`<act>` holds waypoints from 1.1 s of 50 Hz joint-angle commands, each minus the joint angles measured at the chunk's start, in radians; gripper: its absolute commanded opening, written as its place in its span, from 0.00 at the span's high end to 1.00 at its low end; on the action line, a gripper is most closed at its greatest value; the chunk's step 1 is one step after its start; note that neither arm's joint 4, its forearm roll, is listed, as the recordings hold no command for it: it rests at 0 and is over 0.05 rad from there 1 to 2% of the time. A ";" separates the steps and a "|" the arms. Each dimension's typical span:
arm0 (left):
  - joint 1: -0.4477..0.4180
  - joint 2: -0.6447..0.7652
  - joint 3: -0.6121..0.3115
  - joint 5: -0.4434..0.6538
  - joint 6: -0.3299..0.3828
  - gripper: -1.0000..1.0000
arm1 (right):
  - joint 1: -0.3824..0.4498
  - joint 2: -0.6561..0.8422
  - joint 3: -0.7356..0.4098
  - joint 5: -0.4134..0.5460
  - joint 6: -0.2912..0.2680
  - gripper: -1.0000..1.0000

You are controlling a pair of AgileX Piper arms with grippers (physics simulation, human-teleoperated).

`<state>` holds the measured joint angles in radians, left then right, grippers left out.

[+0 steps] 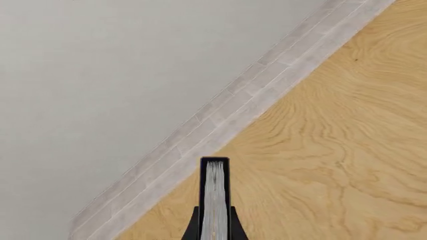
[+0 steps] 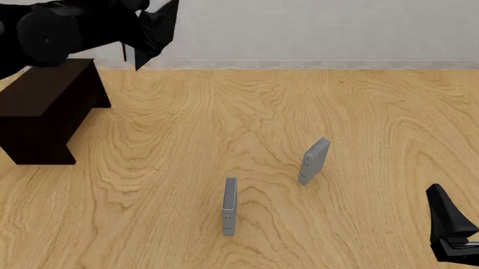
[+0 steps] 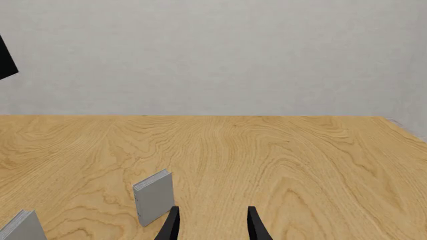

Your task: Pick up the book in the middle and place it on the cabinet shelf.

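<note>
The book (image 1: 214, 187), black with white page edges, is held edge-on between the fingers of my left gripper (image 1: 214, 214), which is shut on it. From the front, the book (image 2: 157, 27) hangs high at the far left, above and just to the right of the cabinet shelf (image 2: 46, 103), a low, very dark box with a flat, bare top. A black corner of the book (image 3: 5, 59) shows in the right wrist view. My right gripper (image 3: 212, 226) is open and holds nothing, low at the near right (image 2: 451, 227).
Two thin grey books stand on the wooden table: one near the middle front (image 2: 230, 205) and one to its right (image 2: 315, 160), the latter farther back and well to the left of my right gripper (image 3: 154, 197). A grey wall with a pale baseboard (image 2: 314, 65) bounds the table's far edge.
</note>
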<state>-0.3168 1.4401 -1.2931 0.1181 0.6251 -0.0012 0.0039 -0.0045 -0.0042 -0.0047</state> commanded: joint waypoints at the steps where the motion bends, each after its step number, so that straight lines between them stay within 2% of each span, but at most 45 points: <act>1: 0.055 -0.027 -0.073 0.047 0.044 1.00 | 0.000 0.000 0.000 0.000 0.000 0.00; 18: 0.139 -0.069 -0.109 0.064 0.066 1.00 | 0.000 0.000 0.000 0.000 0.000 0.00; 34: 0.211 -0.096 -0.101 0.046 0.090 1.00 | 0.000 0.000 0.000 0.000 0.000 0.00; 37: 0.223 -0.097 -0.093 0.038 0.102 1.00 | 0.000 0.000 0.000 0.000 0.000 0.00; 39: 0.248 -0.096 -0.062 -0.004 0.146 1.00 | 0.000 0.000 0.000 0.000 0.000 0.00; 41: 0.244 -0.095 -0.067 0.011 0.128 1.00 | 0.000 0.000 0.000 0.000 0.000 0.00; 50: 0.278 -0.103 -0.014 -0.035 0.158 1.00 | 0.000 0.000 0.000 0.000 0.000 0.00; 55: 0.295 -0.119 -0.023 -0.026 0.152 1.00 | 0.000 0.000 0.000 0.000 0.000 0.00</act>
<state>-0.0572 1.3450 -1.3215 0.1164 0.7511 -0.0012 0.0039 -0.0045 -0.0042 -0.0047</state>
